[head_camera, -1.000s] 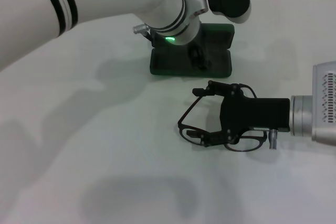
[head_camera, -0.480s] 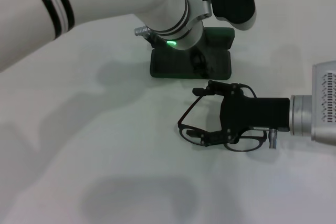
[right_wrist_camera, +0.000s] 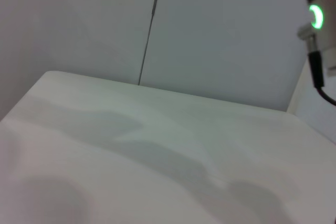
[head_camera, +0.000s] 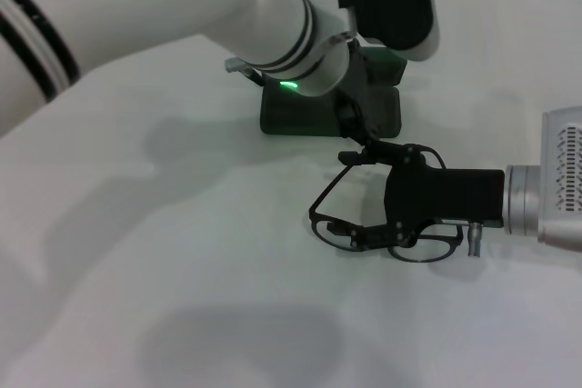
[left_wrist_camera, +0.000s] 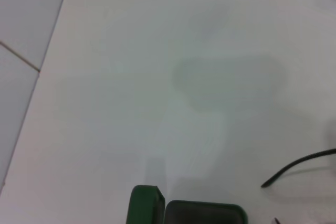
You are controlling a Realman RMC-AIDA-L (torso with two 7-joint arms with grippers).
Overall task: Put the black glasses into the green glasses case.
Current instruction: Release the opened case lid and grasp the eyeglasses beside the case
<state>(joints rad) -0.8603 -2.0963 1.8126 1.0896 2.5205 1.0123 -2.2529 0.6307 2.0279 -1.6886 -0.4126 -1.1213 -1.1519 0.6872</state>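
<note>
Glasses (head_camera: 364,224): black frame, lying on the white table (head_camera: 182,252) toward its right edge, temple arms unfolded and pointing to the far edge. Right gripper (head_camera: 359,197): low over the glasses, fingers spread on either side of the frame, not pressed together. Case (head_camera: 300,114): green, open, near the far edge, just beyond the glasses, partly covered by the left arm. Left gripper (head_camera: 350,115): over the case; whether spread or closed cannot be told.
</note>
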